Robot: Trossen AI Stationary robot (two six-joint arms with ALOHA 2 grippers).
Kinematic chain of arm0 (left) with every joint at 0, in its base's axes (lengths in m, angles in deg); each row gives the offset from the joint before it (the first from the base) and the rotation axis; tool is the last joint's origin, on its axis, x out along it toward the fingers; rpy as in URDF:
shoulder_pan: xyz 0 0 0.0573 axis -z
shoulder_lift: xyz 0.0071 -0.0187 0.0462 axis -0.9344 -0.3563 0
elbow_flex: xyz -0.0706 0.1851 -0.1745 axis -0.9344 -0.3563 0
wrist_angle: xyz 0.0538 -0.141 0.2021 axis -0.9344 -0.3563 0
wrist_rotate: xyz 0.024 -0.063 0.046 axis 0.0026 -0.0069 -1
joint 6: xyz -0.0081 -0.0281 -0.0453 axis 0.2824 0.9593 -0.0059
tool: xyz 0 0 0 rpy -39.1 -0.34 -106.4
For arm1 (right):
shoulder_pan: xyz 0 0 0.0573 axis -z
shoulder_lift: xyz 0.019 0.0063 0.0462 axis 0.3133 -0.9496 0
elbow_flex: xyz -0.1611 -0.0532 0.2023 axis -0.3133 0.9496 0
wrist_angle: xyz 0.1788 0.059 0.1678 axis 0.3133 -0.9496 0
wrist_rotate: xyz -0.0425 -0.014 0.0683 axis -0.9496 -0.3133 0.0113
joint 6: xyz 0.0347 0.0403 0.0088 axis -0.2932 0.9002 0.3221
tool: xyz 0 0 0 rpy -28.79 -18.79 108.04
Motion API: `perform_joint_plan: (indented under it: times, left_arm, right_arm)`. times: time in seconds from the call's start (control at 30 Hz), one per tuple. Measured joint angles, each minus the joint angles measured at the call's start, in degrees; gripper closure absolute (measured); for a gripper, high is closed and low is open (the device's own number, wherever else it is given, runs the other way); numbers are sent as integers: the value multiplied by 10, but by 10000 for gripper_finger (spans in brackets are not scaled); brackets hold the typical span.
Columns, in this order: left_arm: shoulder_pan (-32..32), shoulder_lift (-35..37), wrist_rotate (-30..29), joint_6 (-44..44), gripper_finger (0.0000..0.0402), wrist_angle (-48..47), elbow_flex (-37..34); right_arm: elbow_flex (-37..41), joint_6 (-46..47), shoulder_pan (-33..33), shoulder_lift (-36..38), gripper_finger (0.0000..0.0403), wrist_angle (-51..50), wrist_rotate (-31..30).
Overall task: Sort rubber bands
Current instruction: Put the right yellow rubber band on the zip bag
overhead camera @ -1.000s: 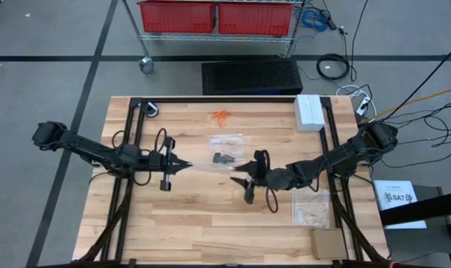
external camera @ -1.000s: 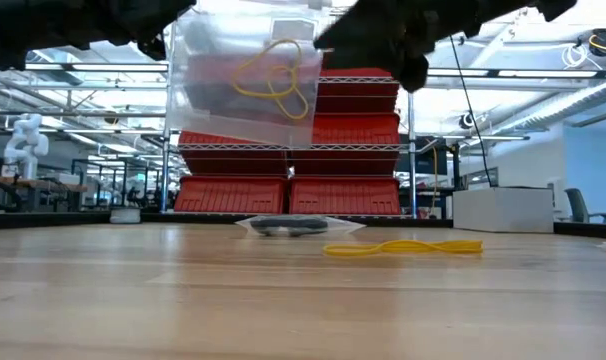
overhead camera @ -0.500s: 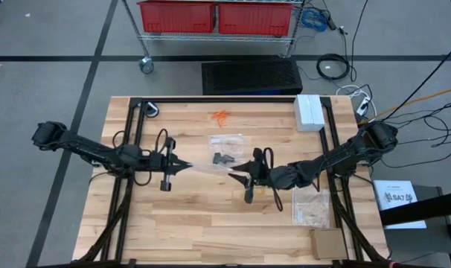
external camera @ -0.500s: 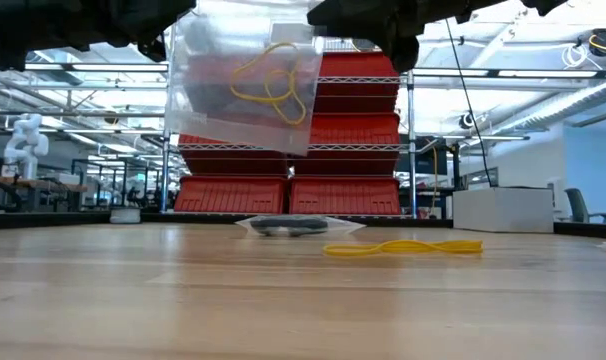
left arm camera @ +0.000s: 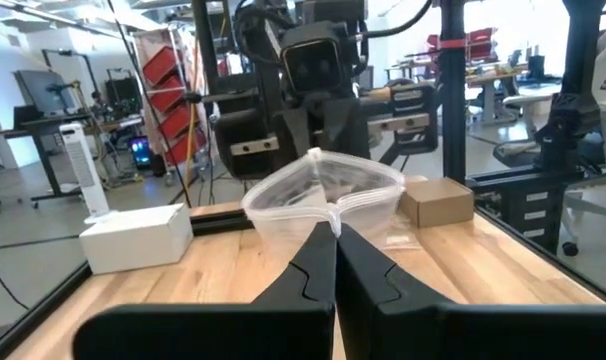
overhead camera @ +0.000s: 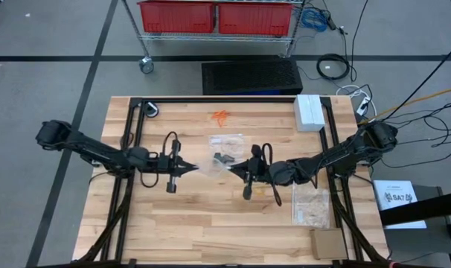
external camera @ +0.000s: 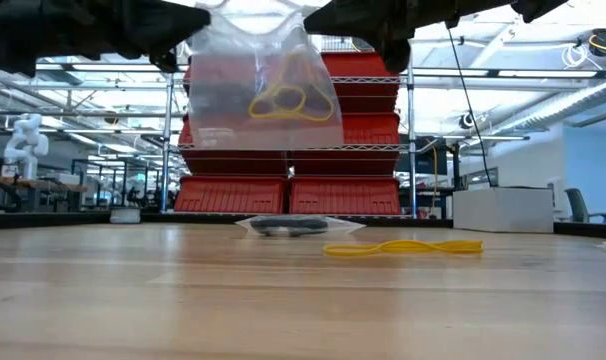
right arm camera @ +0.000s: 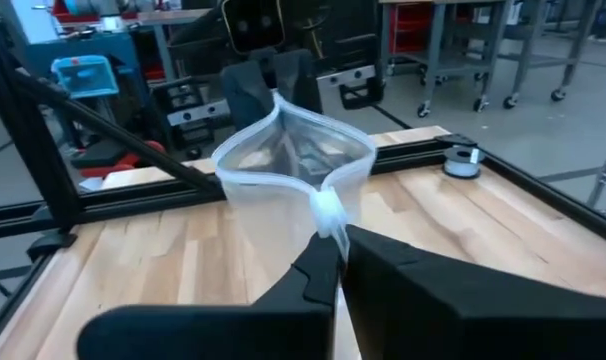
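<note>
A clear plastic bag [external camera: 268, 85] with pale yellow rubber bands [external camera: 286, 100] inside hangs above the table's middle between my two grippers. My left gripper [overhead camera: 193, 170] is shut on its left end, my right gripper [overhead camera: 234, 167] on its right end. The bag's mouth [left arm camera: 323, 185] bulges open in both wrist views. One yellow band [external camera: 403, 246] lies loose on the table. A second clear bag [overhead camera: 225, 148] with black bands lies flat just beyond the grippers. Orange bands [overhead camera: 221, 116] lie near the far edge. My left gripper pinches the left end of the bag's mouth rim [left arm camera: 329, 212] between its two fingertips, coming level from the table's left. The bag hangs below, clear of the table. My right gripper pinches the rim's right end [right arm camera: 327, 212] between its fingertips, level from the table's right, where the plastic is bunched. The bag hangs clear below it.
A white box [overhead camera: 309, 112] stands at the far right. A clear bag with pale contents [overhead camera: 312, 207] and a cardboard box [overhead camera: 327, 243] lie near the right front. Black frame rails [overhead camera: 133, 141] run along both table sides.
My right gripper has shut on the bag's right end and risen a little. My left gripper has moved toward the right. The bag's top has drawn narrower, its mouth has bulged open, and the yellow bands have dropped lower inside.
</note>
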Motion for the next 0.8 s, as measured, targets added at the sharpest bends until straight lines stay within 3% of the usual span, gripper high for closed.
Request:
perform_joint_plan:
  times: [0.47, 0.63, 0.8]
  left_arm:
    - [0, -44, -25, 15, 401, 38, 9]
    - [-1, -44, -67, -3, 401, 39, 9]
    - [-15, -25, -73, -35, 401, 36, 10]
  right_arm:
    - [0, -11, -14, 0, 397, -76, -1]
    - [0, -4, -15, 1, 365, -120, 1]
    - [-12, 72, -14, 37, 319, -282, 18]
